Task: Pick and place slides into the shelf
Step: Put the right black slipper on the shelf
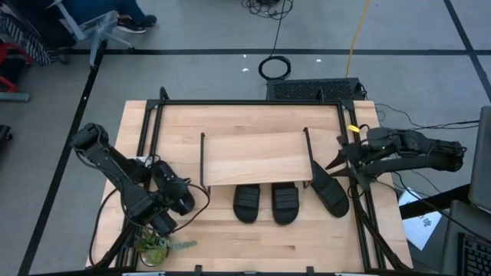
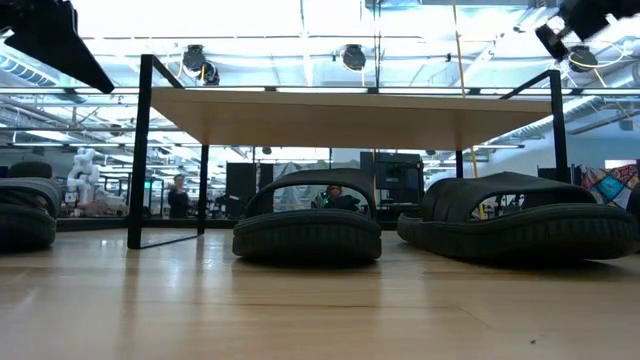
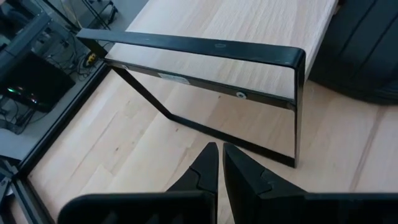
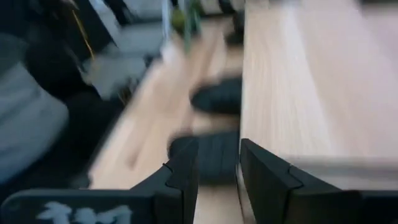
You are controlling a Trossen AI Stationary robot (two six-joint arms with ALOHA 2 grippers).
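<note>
The shelf (image 1: pixel 257 157) stands mid-table, a light plank on thin black legs. Two black slides (image 1: pixel 246 203) (image 1: pixel 285 203) lie on the table with their far ends under the plank's near edge; both are also in the low view (image 2: pixel 305 235). A third slide (image 1: pixel 330 190) lies slantwise on the table by the shelf's right leg. Another slide (image 2: pixel 25 212) rests left of the shelf's left leg. My right gripper (image 1: pixel 335 162) (image 4: pixel 217 143) hovers open above the third slide's far end. My left gripper (image 1: pixel 184 198) (image 3: pixel 219 149) is shut and empty, left of the shelf's left leg (image 3: pixel 292 93).
A black frame (image 1: pixel 245 102) runs around the table's edges. A green plant-like thing (image 1: pixel 157 247) sits at the near left corner. Bare wood (image 1: pixel 268 245) lies along the near edge. Papers (image 1: pixel 422 222) and cables lie off the table to the right.
</note>
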